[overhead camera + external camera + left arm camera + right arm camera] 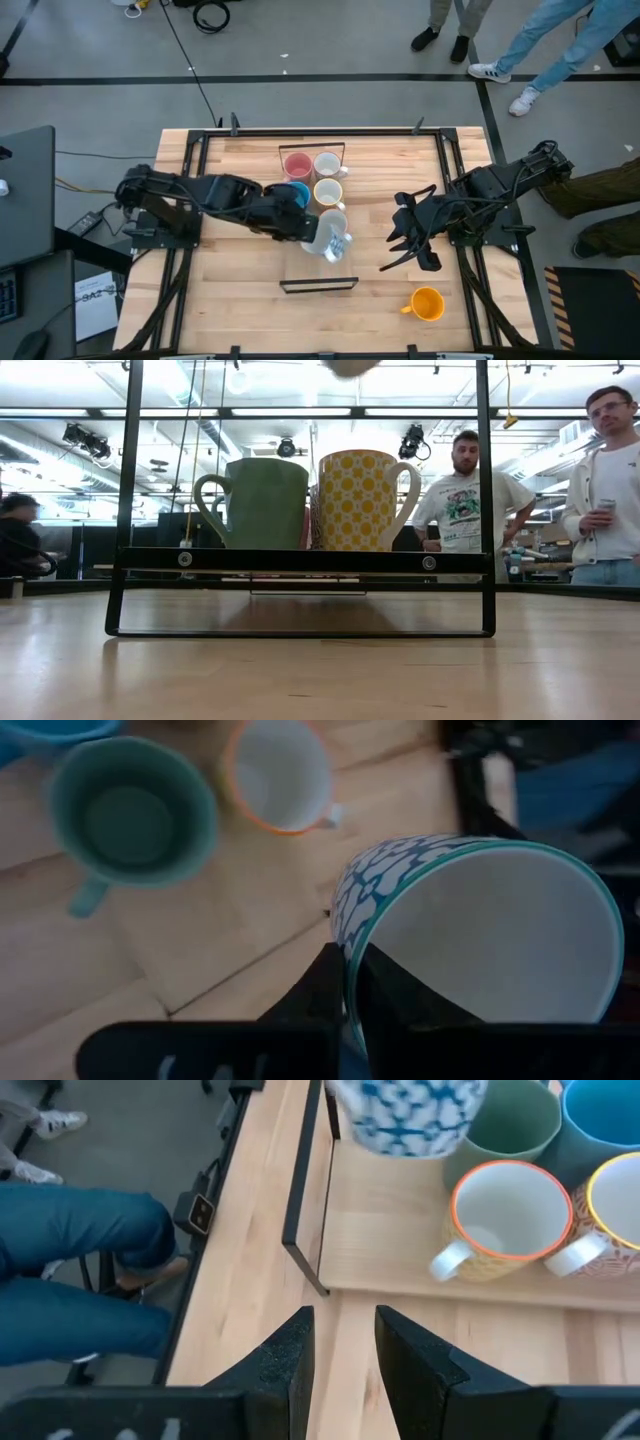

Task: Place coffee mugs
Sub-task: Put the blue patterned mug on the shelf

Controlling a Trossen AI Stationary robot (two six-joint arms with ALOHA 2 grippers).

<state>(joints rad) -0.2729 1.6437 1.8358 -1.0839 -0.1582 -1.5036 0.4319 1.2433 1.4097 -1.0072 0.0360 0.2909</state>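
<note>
Wooden table (240, 270): left hand (345, 982) pinches tilted patterned mug (480, 935) rim; right hand (343, 1342) spread.

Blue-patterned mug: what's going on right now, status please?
Left gripper clamped on blue-patterned mug rim, mug above the rack. Right gripper empty, waiting. Orange mug outside. Nothing blocking.

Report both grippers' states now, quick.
Left gripper: shut on the rim of the blue-patterned mug, held above the tray.
Right gripper: open, empty, right of the tray.
</note>
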